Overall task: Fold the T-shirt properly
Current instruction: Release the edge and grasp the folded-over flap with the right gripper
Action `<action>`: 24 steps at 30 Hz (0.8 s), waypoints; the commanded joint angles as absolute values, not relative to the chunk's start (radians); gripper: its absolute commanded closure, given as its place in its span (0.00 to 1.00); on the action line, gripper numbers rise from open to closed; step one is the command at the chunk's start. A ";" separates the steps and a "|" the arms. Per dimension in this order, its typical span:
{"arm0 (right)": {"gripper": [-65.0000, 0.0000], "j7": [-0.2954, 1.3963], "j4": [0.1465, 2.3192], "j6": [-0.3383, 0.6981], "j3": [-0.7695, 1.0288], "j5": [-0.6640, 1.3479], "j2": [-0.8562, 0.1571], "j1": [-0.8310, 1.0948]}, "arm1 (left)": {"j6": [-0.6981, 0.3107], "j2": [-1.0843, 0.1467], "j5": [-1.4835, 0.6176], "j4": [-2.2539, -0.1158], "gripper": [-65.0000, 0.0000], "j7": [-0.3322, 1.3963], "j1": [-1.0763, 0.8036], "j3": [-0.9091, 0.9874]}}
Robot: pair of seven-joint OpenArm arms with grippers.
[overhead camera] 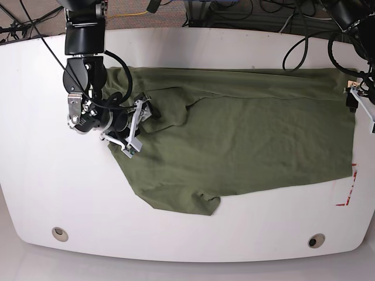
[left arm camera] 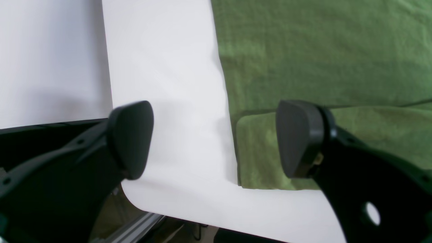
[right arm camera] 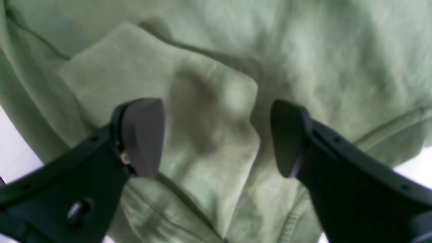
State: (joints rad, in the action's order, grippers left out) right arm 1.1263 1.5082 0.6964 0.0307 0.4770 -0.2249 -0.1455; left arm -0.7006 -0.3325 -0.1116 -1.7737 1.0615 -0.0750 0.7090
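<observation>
The olive-green T-shirt (overhead camera: 246,134) lies spread across the white table (overhead camera: 47,175), wrinkled, with a sleeve folded inward near its left end. My right gripper (overhead camera: 137,126) hovers low over that end. In the right wrist view it (right arm camera: 216,138) stands open above the folded sleeve flap (right arm camera: 168,101), with nothing between its fingers. My left gripper (left arm camera: 214,140) is open too, straddling the shirt's (left arm camera: 320,60) edge where a turned-over corner (left arm camera: 260,155) lies: one finger (left arm camera: 130,140) is over bare table, the other (left arm camera: 298,138) over cloth. In the base view that arm (overhead camera: 358,96) sits at the shirt's right edge.
Two round holes (overhead camera: 58,234) (overhead camera: 316,240) sit near the table's front edge. A red-marked label (overhead camera: 347,190) lies by the shirt's right lower corner. Cables (overhead camera: 293,23) run behind the table. The rounded table corner (left arm camera: 135,199) is close under my left gripper.
</observation>
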 commanded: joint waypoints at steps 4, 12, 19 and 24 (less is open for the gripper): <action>0.56 1.112 1.494 0.698 0.033 0.493 -0.232 -0.166 | -0.698 -0.351 -0.113 -1.788 0.18 1.050 -0.064 0.713; 0.59 1.066 1.394 0.698 0.038 0.493 -0.220 -0.185 | -0.698 -0.351 -0.114 -1.788 0.18 1.050 -0.064 0.713; 0.81 1.067 1.397 0.698 0.035 0.503 -0.214 -0.185 | -0.698 -0.351 -0.114 -1.788 0.18 1.050 -0.064 0.713; 1.00 1.073 1.400 0.698 0.033 0.503 -0.213 -0.185 | -0.698 -0.351 -0.114 -1.788 0.18 1.050 -0.064 0.713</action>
State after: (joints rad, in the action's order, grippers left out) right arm 1.0817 1.3808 0.6964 0.0315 0.4854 -0.2073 -0.1638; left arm -0.7006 -0.3328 -0.1123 -1.7737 1.0615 -0.0746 0.7086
